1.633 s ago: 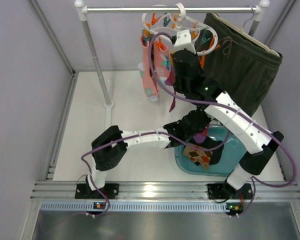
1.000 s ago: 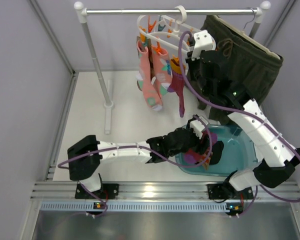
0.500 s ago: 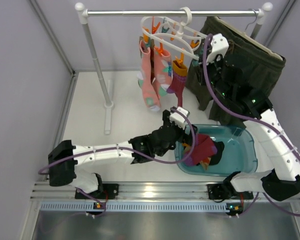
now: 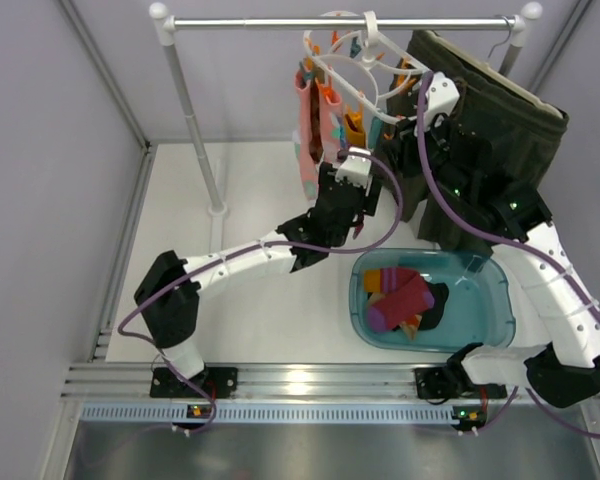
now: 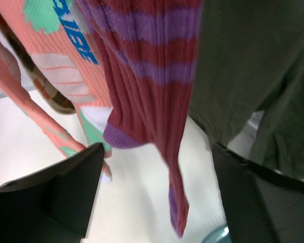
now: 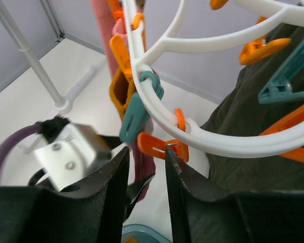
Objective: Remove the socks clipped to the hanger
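Note:
The white hanger point(image 4: 365, 55) point(image 6: 218, 136) hangs from the rail with orange and teal clips around its ring. Pink patterned socks point(image 4: 310, 130) point(image 5: 55, 50) and a magenta sock with purple stripes point(image 5: 152, 76) and an orange cuff point(image 6: 121, 91) stay clipped to it. My left gripper point(image 4: 355, 178) point(image 5: 157, 187) is open under these socks, and the magenta sock's toe dangles loose between its fingers. My right gripper point(image 4: 412, 92) point(image 6: 147, 157) is at the ring, narrowly open, with an orange clip point(image 6: 159, 144) at its fingertips. Nothing is gripped.
A teal basin point(image 4: 485, 275) at the front right holds several loose socks, magenta point(image 4: 400, 300), orange and black. Dark olive shorts point(image 4: 490, 130) point(image 5: 253, 66) hang right of the hanger. The metal rail point(image 4: 280, 20) rests on a post point(image 4: 195, 120) at the left.
My left gripper dropped a magenta sock into the basin, opened, and rose to the hanging socks. The hanger swung and turned. My right gripper's jaws parted a little.

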Robot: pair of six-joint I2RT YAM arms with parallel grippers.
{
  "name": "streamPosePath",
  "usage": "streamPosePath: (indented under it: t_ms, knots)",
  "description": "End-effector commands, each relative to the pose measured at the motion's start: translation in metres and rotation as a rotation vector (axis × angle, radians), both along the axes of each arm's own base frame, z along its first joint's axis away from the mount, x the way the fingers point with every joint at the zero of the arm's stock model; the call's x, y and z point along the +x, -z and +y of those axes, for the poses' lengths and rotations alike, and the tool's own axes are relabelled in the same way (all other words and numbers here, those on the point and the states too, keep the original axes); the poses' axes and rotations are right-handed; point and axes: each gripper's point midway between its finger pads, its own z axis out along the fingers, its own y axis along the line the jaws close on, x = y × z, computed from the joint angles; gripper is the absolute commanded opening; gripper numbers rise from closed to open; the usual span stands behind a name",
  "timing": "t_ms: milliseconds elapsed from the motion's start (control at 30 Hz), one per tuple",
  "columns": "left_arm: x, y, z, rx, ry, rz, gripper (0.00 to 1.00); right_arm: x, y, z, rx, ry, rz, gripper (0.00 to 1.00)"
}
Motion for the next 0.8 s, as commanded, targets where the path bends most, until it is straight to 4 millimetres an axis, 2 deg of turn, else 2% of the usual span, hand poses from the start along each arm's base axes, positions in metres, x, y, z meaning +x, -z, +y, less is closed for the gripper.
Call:
streamPosePath:
  t_ms: [0,33,67,100,167,200,267,400,433,467,500,567,700,767]
  knots:
    - [0.027,-0.015,-0.003,0.002,-0.019,-0.04,0.76,-0.013,0.01,0.004,0.017,-0.062,0.048,0.33]
    - [0.031,-0.009,-0.005,0.026,-0.02,-0.039,0.67,-0.016,0.009,0.005,0.02,-0.076,0.046,0.35]
    - [0.035,-0.011,-0.006,0.025,-0.028,-0.044,0.55,-0.021,0.012,0.007,0.045,-0.085,0.067,0.37]
    - [0.035,-0.01,-0.008,0.027,-0.018,-0.044,0.35,-0.029,0.006,0.005,0.065,-0.096,0.057,0.42]
    - [0.035,-0.011,-0.009,0.022,-0.011,-0.044,0.16,-0.04,0.002,0.009,0.092,-0.142,0.05,0.5]
    - [0.034,-0.013,-0.008,0.013,-0.009,-0.044,0.04,-0.05,-0.005,0.008,0.121,-0.157,0.039,0.57]
    - [0.03,-0.016,-0.008,-0.011,-0.003,-0.039,0.0,-0.061,-0.016,0.012,0.153,-0.207,0.028,0.61]
    - [0.024,-0.021,-0.006,-0.034,-0.035,-0.039,0.0,-0.078,-0.041,0.021,0.225,-0.286,0.026,0.68]
    - [0.024,-0.023,-0.002,-0.031,-0.074,-0.047,0.0,-0.083,-0.052,0.023,0.239,-0.31,0.01,0.69]
    - [0.018,-0.024,-0.007,-0.028,-0.073,-0.05,0.0,-0.084,-0.056,0.025,0.245,-0.317,0.01,0.69]
    - [0.014,-0.025,-0.009,-0.021,-0.072,-0.054,0.0,-0.082,-0.052,0.032,0.234,-0.333,0.037,0.69]
    - [0.006,-0.029,-0.016,-0.019,-0.077,-0.064,0.0,-0.083,-0.061,0.036,0.239,-0.341,0.031,0.69]
    - [0.002,-0.023,-0.028,0.018,-0.072,-0.069,0.0,-0.081,-0.055,0.054,0.224,-0.374,0.059,0.69]
    - [0.001,-0.019,-0.031,0.025,-0.059,-0.065,0.0,-0.081,-0.052,0.053,0.231,-0.365,0.055,0.69]
